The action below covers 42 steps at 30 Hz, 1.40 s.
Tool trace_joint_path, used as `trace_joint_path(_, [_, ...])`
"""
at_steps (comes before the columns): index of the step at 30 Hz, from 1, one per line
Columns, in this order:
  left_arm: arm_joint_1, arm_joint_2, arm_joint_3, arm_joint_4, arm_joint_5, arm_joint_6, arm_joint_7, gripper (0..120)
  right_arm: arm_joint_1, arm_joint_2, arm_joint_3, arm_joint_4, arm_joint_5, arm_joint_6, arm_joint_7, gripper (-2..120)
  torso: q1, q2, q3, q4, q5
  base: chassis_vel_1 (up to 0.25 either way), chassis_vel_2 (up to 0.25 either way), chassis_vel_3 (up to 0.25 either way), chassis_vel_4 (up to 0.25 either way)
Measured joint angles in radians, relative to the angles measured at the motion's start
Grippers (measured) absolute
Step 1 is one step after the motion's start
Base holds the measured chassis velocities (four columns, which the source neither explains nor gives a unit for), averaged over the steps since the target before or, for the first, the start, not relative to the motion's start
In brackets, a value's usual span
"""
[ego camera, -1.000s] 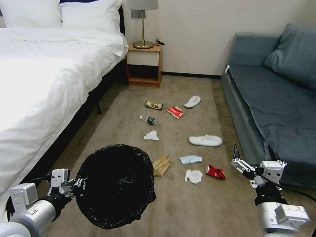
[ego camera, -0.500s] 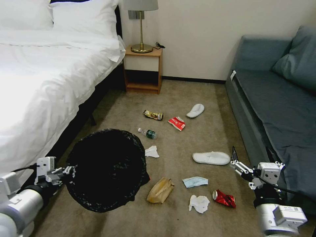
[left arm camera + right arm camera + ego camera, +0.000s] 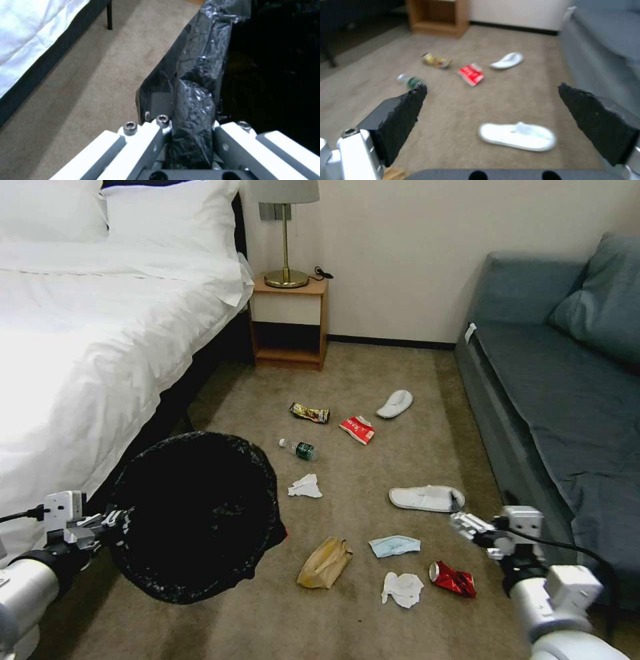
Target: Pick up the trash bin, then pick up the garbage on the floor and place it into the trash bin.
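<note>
With the trash bin (image 3: 193,513) held off the floor (image 3: 373,620) at lower left by the left tool (image 3: 188,130), clamped on its bagged rim, the empty, wide-open right tool (image 3: 490,117) must be lowered over one piece of garbage (image 3: 427,498).

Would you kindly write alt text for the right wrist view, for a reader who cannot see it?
The right gripper, jaws wide open, hangs above the floor, with a white slipper lying between its black pads. Farther off lie a red wrapper, a small bottle, a gold wrapper and a second slipper, near a wooden nightstand.
</note>
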Motion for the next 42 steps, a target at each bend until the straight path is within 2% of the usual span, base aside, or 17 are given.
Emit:
trace_joint_path(2, [-0.001, 0.002, 0.017, 0.0, 0.002, 0.0, -0.018, 2, 0.116, -0.095, -0.093, -0.082, 0.083, -0.018, 0.018, 100, 0.0, 0.0, 0.0, 0.0, 0.0001, 0.0, 0.0, 0.0, 0.0])
trace_joint_path(4, [-0.002, 0.002, 0.023, 0.0, 0.003, 0.0, -0.021, 2, 0.142, -0.107, -0.11, -0.103, 0.095, -0.021, 0.015, 100, 0.0, 0.0, 0.0, 0.0002, 0.0, 0.0, 0.0, 0.0, 0.0])
trace_joint_path(6, [-0.01, 0.001, 0.057, 0.0, 0.015, 0.0, -0.035, 2, 0.235, -0.139, -0.18, -0.19, 0.132, -0.031, -0.022, 100, 0.0, 0.0, 0.0, -0.0002, 0.0, 0.0, 0.0, 0.0, 0.0])
trace_joint_path(10, [-0.015, 0.0, 0.069, 0.0, 0.021, 0.0, -0.038, 2, 0.314, -0.149, -0.25, -0.271, 0.177, -0.032, -0.044, 100, 0.0, 0.0, 0.0, -0.0002, -0.0001, 0.0, 0.0, 0.0, 0.0])
trace_joint_path(16, [-0.021, 0.012, 0.064, 0.0, 0.013, 0.0, -0.046, 2, 0.454, -0.14, -0.354, -0.394, 0.266, -0.037, -0.1, 100, 0.0, 0.0, 0.0, -0.0002, -0.0002, 0.0, 0.0, 0.0, 0.0])
trace_joint_path(21, [-0.012, 0.028, 0.042, 0.0, -0.012, 0.0, -0.056, 2, 0.564, -0.11, -0.458, -0.473, 0.336, -0.078, -0.131, 100, 0.0, 0.0, 0.0, 0.0, -0.0003, 0.0, 0.0, 0.0, 0.0])
trace_joint_path(26, [0.001, 0.031, 0.025, 0.0, -0.025, 0.0, -0.055, 2, 0.655, -0.013, -0.602, -0.599, 0.346, -0.104, -0.128, 100, 0.0, 0.0, 0.0, 0.0, -0.0004, 0.0, 0.0, 0.0, 0.0])
trace_joint_path(35, [-0.008, 0.029, 0.031, 0.0, -0.028, 0.0, -0.05, 2, 0.691, 0.068, -0.717, -0.723, 0.293, -0.106, -0.113, 100, 0.0, 0.0, 0.0, -0.0002, -0.0004, 0.0, 0.0, 0.0, 0.0])
trace_joint_path(38, [-0.009, 0.029, 0.031, 0.0, -0.028, 0.0, -0.049, 2, 0.691, 0.079, -0.728, -0.742, 0.28, -0.106, -0.112, 100, 0.0, 0.0, 0.0, -0.0002, -0.0003, 0.0, 0.0, 0.0, 0.0])
trace_joint_path(42, [-0.009, 0.026, 0.031, 0.0, -0.031, 0.0, -0.046, 2, 0.697, 0.133, -0.745, -0.825, 0.254, -0.103, -0.108, 100, 0.0, 0.0, 0.0, -0.0002, -0.0003, 0.0, 0.0, 0.0, 0.0])
